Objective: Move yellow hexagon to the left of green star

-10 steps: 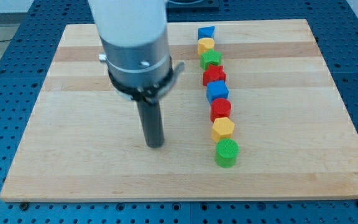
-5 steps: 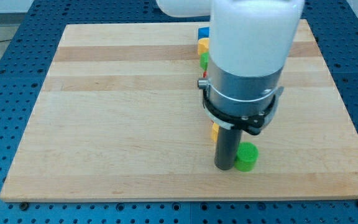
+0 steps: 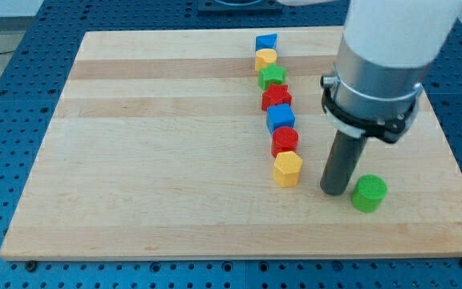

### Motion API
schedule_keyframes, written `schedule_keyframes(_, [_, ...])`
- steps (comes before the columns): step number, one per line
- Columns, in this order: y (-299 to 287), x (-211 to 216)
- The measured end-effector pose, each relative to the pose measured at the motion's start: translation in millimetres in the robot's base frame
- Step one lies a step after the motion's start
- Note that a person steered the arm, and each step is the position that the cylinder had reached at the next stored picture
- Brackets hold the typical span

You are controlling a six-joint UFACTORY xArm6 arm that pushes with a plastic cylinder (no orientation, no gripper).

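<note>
The yellow hexagon (image 3: pixel 288 168) lies at the bottom end of a column of blocks near the board's middle. The green star (image 3: pixel 272 76) sits higher in that column, third from the top. My tip (image 3: pixel 334 190) stands on the board to the right of the yellow hexagon, with a gap between them. A green cylinder (image 3: pixel 369 193) sits right next to my tip on its right side.
The column also holds a blue block (image 3: pixel 265 41) at the top, a yellow block (image 3: pixel 265 58), a red star (image 3: pixel 277 98), a blue cube (image 3: pixel 281 119) and a red block (image 3: pixel 285 142). The wooden board (image 3: pixel 135 160) runs on well past the green cylinder's right.
My tip swept from the board's left, past the column's bottom end, to the right. It pushed the green cylinder out of the column and to the right.
</note>
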State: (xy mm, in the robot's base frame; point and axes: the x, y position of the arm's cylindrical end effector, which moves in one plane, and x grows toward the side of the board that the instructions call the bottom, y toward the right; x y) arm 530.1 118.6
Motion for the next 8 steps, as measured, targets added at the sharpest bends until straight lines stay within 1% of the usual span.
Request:
schedule_keyframes(1, [-0.2, -30.5])
schedule_keyframes(2, [-19.6, -44.3])
schedule_keyframes(6, [-84.7, -44.4])
schedule_keyframes(8, [-85.4, -18.8])
